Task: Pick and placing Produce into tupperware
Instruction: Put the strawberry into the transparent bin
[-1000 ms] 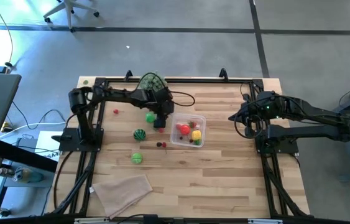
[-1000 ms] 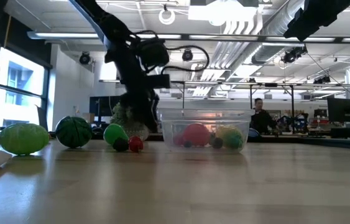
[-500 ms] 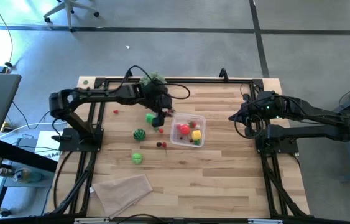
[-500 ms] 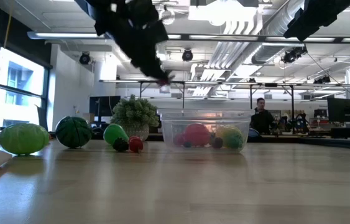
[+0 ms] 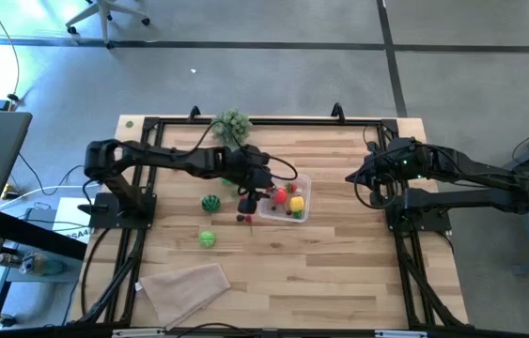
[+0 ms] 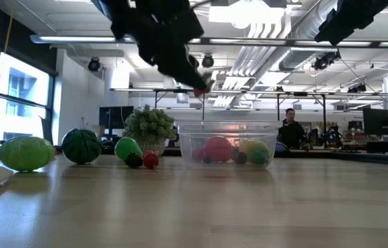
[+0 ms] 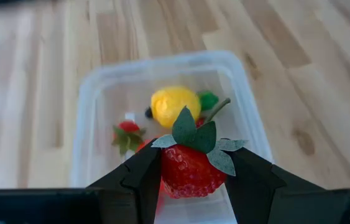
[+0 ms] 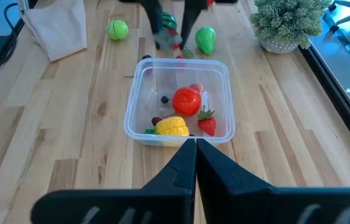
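My left gripper (image 5: pixel 251 191) hangs above the left rim of the tupperware (image 5: pixel 287 199), shut on a red strawberry (image 7: pixel 190 173) with a green leafy cap. The clear tupperware (image 7: pixel 162 93) holds a yellow lemon (image 7: pixel 175 104), a red tomato (image 8: pixel 186 101), another strawberry (image 8: pixel 207 123) and small berries. On the table to its left lie a dark green ball (image 5: pixel 210 203), a light green ball (image 5: pixel 207 238), and small dark and red berries (image 5: pixel 243 219). My right gripper (image 8: pixel 194 142) waits, shut, over the table's right side (image 5: pixel 354 178). My left gripper pinches the strawberry's red body (image 7: pixel 181 177) between its two fingers (image 7: pixel 145 174), one on each side. The green cap (image 7: pixel 194 132) and stem stick out past the fingertips. The fingers slant down from the table's left. The strawberry (image 6: pixel 199 90) is lifted clear, well above the tupperware's rim.
A bushy grey-green plant (image 5: pixel 231 122) stands at the far edge. A beige folded cloth (image 5: pixel 187 289) lies at the near left corner. A tiny red berry (image 5: pixel 176 169) lies far left. Bare wood shows near and right of the tupperware.
My left gripper has risen from the table beside the green pieces, carrying the strawberry up with it. It then moved toward the table's right, to above the tupperware's left rim. The right arm has kept still.
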Controlling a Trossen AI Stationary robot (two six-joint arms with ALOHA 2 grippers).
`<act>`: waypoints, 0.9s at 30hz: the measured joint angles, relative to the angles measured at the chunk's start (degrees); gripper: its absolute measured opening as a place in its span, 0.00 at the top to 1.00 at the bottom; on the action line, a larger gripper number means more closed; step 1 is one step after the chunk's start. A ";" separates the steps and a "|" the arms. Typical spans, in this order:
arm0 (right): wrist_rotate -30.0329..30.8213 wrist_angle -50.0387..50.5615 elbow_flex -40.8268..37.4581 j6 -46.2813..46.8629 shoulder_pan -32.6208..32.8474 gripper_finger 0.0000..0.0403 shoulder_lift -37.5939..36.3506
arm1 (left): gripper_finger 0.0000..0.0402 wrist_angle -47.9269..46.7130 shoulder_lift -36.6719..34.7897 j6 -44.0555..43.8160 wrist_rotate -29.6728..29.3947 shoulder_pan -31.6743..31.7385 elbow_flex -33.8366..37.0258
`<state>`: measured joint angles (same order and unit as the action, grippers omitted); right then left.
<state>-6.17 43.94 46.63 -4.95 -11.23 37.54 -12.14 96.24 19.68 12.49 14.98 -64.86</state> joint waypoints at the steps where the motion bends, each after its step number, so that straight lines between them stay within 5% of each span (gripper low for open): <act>1: 0.00 0.00 0.00 0.00 0.01 1.00 -0.01 | 0.64 0.21 0.85 -0.27 0.26 0.02 0.00; 13: 0.02 -0.02 0.00 0.00 0.01 1.00 0.00 | 0.64 2.94 7.69 -1.53 2.63 -0.04 -0.39; 27: 0.01 0.00 0.00 0.00 0.00 1.00 -0.02 | 0.64 -7.48 16.77 0.00 2.61 -0.73 -9.52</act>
<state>-6.16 43.94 46.63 -4.95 -11.23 37.52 -19.63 113.00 19.68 15.10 14.26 -74.38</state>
